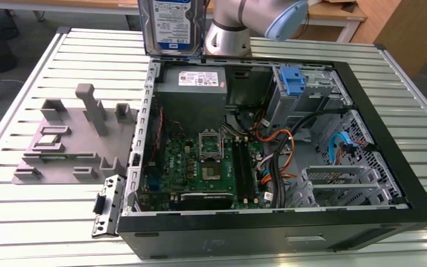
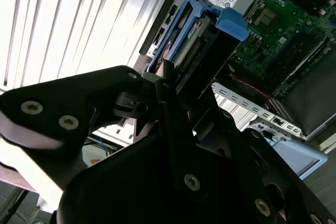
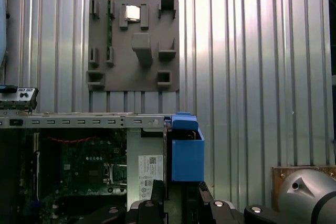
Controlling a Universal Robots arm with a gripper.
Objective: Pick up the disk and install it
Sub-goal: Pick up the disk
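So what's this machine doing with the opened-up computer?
The robot arm has its end effector gripping the disk, a hard drive in a blue carrier. It holds the drive upright in the air over the edge of the open computer case, near the power supply. The drive isn't installed yet.

In the exterior view the arm (image 1: 228, 30) is a smooth silver-grey tube with a rounded joint, capped at two o'clock by a pale blue round cover (image 1: 286, 19). In the second wrist view the pincer (image 2: 176, 80) is matt black, built of angular linked plates studded with round silver screws (image 2: 32, 107). The first wrist view shows a domed silver joint housing (image 3: 307, 198) bearing one small screw.
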